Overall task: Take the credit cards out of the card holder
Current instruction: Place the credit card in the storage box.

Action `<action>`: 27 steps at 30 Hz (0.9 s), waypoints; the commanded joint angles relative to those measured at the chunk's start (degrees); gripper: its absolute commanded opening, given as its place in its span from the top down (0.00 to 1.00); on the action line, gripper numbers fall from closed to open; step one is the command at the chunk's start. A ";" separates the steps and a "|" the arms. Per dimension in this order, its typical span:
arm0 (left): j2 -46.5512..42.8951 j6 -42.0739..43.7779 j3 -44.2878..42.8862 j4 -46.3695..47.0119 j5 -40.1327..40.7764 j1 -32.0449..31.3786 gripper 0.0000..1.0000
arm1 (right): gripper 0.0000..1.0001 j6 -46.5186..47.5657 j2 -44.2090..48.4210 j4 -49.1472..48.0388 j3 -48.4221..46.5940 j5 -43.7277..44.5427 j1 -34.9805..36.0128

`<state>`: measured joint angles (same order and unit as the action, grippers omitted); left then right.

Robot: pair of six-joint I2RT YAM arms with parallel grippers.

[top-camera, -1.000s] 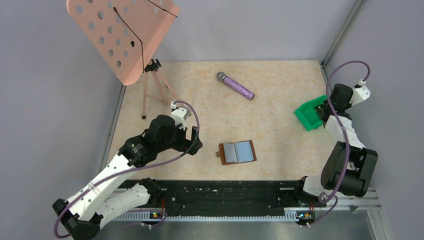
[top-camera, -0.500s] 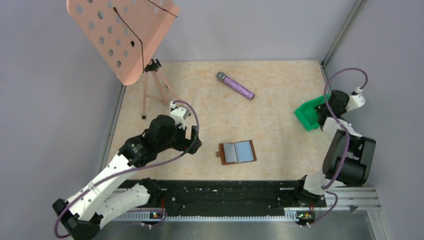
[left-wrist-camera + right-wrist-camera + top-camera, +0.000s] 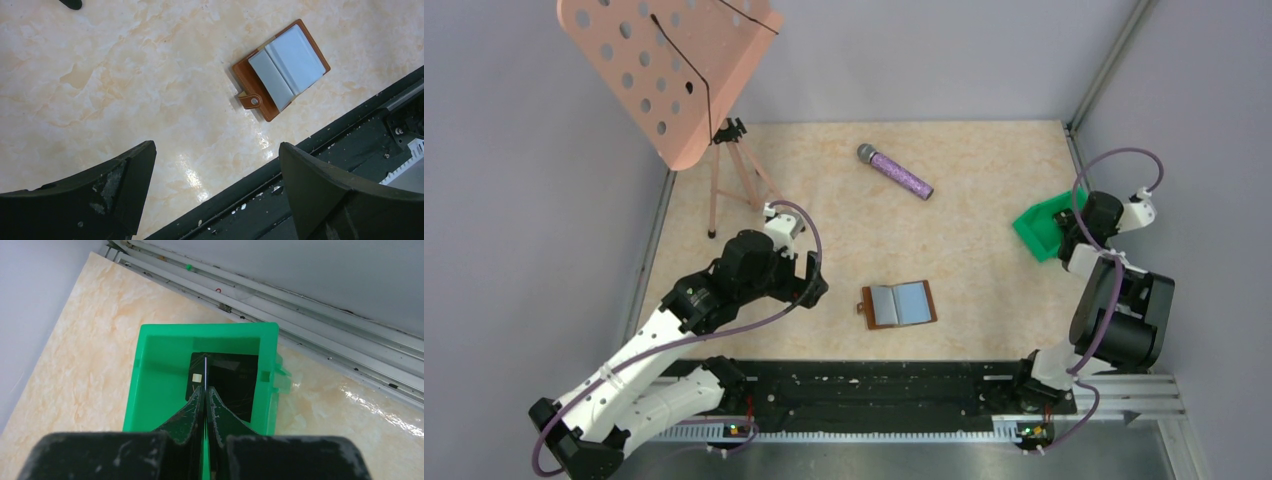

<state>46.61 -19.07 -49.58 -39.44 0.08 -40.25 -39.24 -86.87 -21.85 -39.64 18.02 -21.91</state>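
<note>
The card holder (image 3: 899, 305) lies open on the table, brown leather with two grey-blue panels facing up; the left wrist view shows the card holder (image 3: 282, 70) with its snap tab. My left gripper (image 3: 814, 280) hovers to its left, open (image 3: 215, 150) and holding nothing. My right gripper (image 3: 1072, 233) is over the green bin (image 3: 1042, 230). It (image 3: 205, 388) is shut on a thin credit card (image 3: 205, 370) seen edge-on. A black credit card (image 3: 235, 380) lies flat in the green bin (image 3: 150, 375) below.
A purple microphone (image 3: 896, 171) lies at the back middle. A pink perforated music stand (image 3: 669, 70) on a tripod stands at the back left. A black rail (image 3: 874, 385) runs along the near edge. Metal wall rails (image 3: 300, 305) pass just behind the bin.
My right wrist has drawn back towards the near side over the green bin, still shut on the card. The left arm and card holder have not moved.
</note>
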 commanded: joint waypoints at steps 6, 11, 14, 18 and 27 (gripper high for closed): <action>-0.65 1.02 0.30 2.59 0.23 0.15 0.01 | 1.00 -1.86 -1.39 -6.22 0.79 -1.54 -1.78; -0.40 1.05 0.39 2.70 0.19 0.06 0.02 | 1.00 -2.58 -2.47 -8.12 1.00 -3.14 -2.36; -0.30 1.05 0.45 2.77 0.19 0.08 0.02 | 1.00 -2.95 -3.05 -8.96 1.01 -4.00 -2.51; -0.32 1.12 0.51 2.94 0.19 0.08 0.02 | 1.00 -3.69 -3.72 -9.56 0.95 -4.80 -2.51; 0.18 1.14 0.41 2.93 -1.39 0.08 0.02 | 1.00 -3.35 -4.51 -10.54 1.14 -4.56 -2.51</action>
<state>46.68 -18.79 -49.36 -39.00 -0.40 -40.25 -42.52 -90.91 -29.28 -38.98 13.39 -23.88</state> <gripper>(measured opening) 0.983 0.006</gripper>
